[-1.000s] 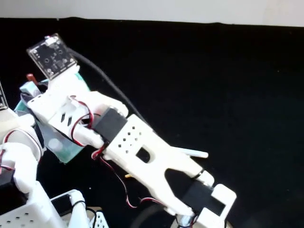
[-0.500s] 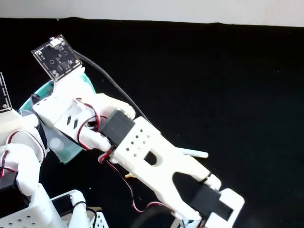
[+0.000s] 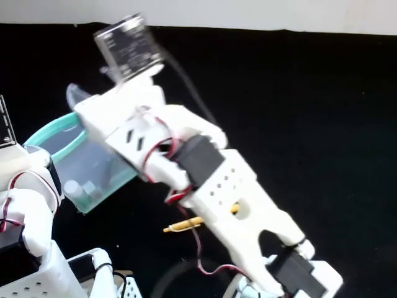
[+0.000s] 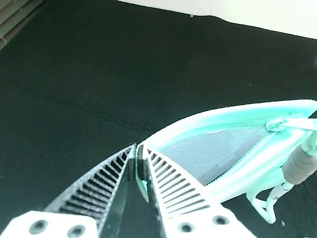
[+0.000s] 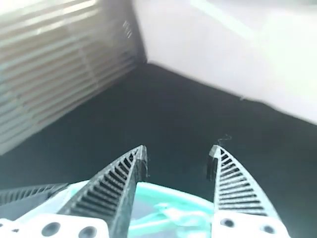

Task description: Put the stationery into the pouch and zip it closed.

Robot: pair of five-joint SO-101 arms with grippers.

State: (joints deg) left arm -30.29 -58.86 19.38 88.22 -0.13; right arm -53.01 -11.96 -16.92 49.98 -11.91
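A teal-rimmed clear pouch [image 3: 93, 171] sits open at the left of the black worktop [image 3: 310, 124], with small items inside. The left arm's jaws are clamped on its rim. The right arm's jaws hang above the pouch, spread apart and empty. A yellow pen [image 3: 184, 226] lies on the worktop nearby.

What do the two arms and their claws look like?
Both arms are white plastic shells with black motor blocks. The right arm has rows of small holes and loose red and black wires; the left arm also carries red wires. The right claw and left claw have pointed triangular fingers with a ribbed lattice. On the left claw both fingers are pale, with dark inner pads.
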